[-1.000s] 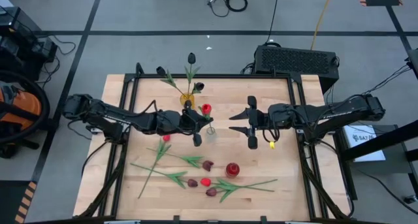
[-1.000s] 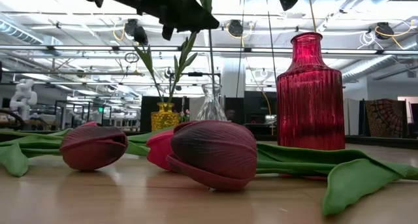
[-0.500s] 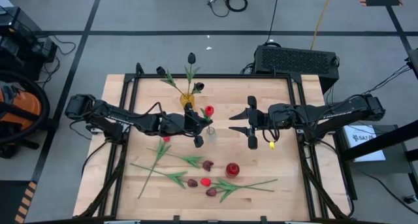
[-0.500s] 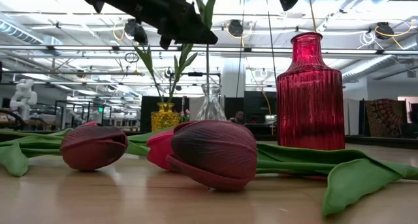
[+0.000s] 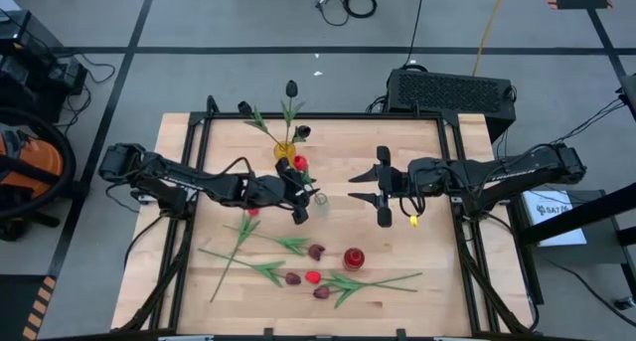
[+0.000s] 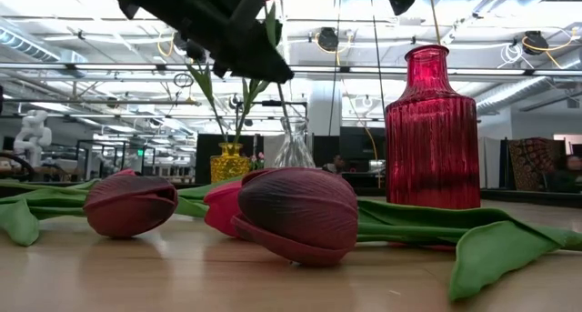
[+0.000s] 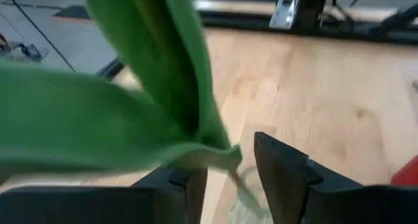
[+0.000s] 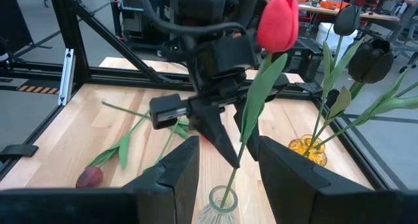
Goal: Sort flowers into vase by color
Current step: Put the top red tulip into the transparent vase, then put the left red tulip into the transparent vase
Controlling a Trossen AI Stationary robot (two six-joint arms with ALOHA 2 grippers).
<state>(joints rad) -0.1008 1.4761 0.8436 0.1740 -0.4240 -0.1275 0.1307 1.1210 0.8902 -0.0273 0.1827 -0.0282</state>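
Left gripper (image 8: 215, 123), jaws parted around the stem, stands beside the red tulip (image 8: 277, 21), whose stem foot sits in the clear vase (image 8: 221, 208) and leans away from me; my right gripper (image 5: 382, 194) waits well apart, open.

Likely robotics lab: exposed ceiling ducts (image 6: 509, 71), taped concrete floor (image 5: 248, 23), loose cables (image 5: 353, 3).

Two dark jointed arms, black cables along them, angular black fingers (image 8: 215, 129), yellow tag on right wrist.
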